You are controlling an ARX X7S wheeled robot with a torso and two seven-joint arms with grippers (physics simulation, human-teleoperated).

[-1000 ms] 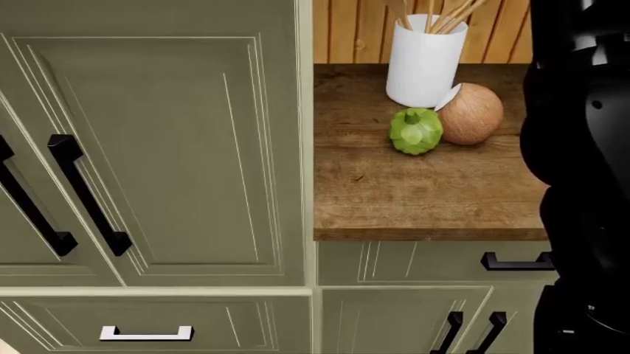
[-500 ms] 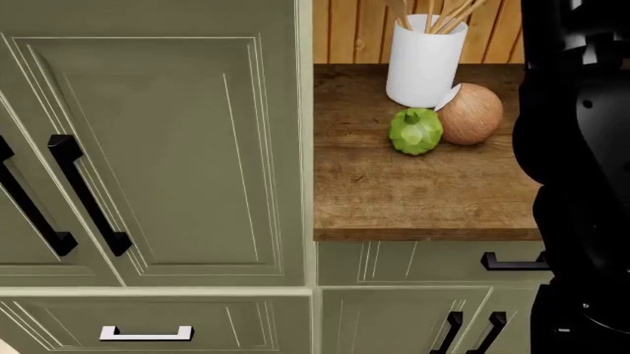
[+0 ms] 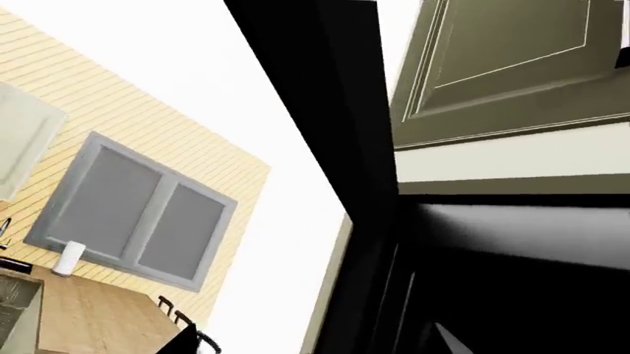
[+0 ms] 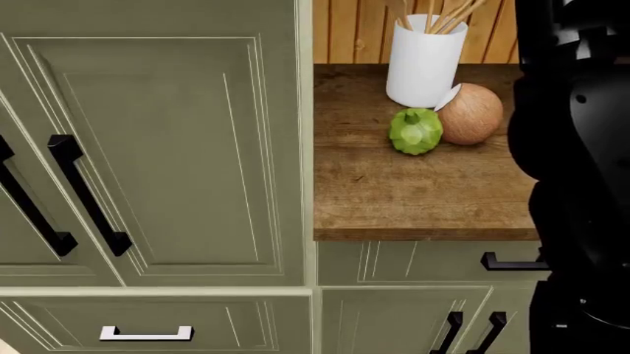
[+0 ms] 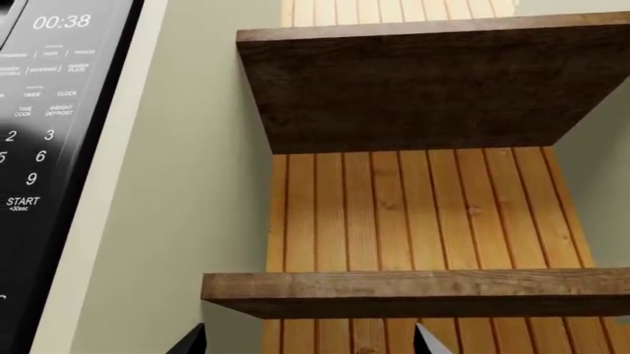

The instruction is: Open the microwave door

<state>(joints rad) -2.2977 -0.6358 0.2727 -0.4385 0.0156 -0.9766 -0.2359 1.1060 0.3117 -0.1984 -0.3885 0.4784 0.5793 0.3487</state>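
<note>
One white utensil holder point(image 4: 424, 63), one green squash point(image 4: 415, 131), one coconut point(image 4: 471, 113), two wooden shelves point(image 5: 418, 77) (right wrist view)

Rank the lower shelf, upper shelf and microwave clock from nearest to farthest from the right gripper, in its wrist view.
1. Lower shelf, just beyond the right gripper.
2. Upper shelf, higher up.
3. Microwave clock, off sideways; too close to call against the upper shelf.

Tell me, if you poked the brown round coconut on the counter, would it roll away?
Probably a little. The coconut looks nearly round, so a poke could start it rolling. It sits right against the white utensil holder and the green fruit, which would likely block it on those sides. It also looks hard, so it probably wouldn't squash.
</note>
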